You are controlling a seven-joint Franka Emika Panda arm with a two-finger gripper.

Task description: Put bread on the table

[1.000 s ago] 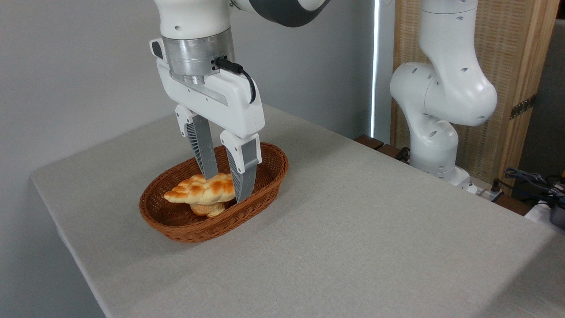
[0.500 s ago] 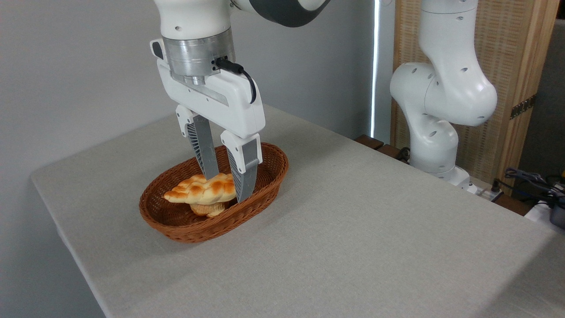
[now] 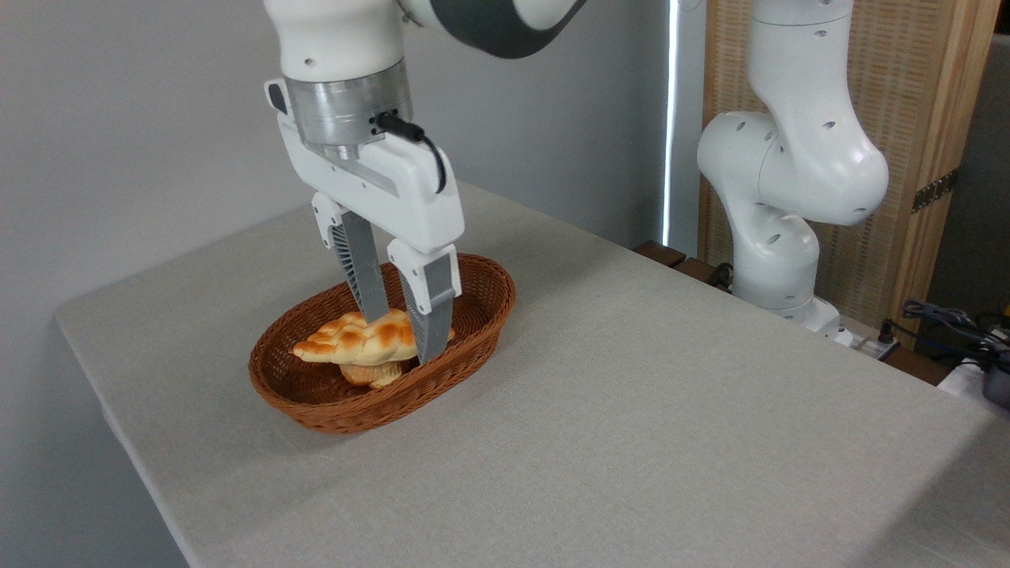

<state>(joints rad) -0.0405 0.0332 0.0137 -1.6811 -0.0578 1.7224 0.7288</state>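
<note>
The fixed camera shows a white robot arm reaching straight down into an oval brown wicker basket (image 3: 331,398). Its two-finger gripper (image 3: 402,335), with ribbed grey fingers (image 3: 361,268), is open across the right-hand part of the bread (image 3: 355,341) — a long, flat braided loaf with a golden-orange crust and paler seams. One finger is on the far side of the loaf, the other on the near side. The loaf's long axis runs left to right, crosswise to the gripper, so most of its length sticks out to the left of the fingers, unsupported. It sits inside the basket, resting on a small round pale bun (image 3: 372,373) directly beneath the fingertips. The basket's woven rim rises just right of and in front of the near finger; a lift would probably need to clear it before moving sideways. Beyond the rim, the table (image 3: 631,410), covered in plain light grey-beige cloth, lies bare to the right of the fingers.
</note>
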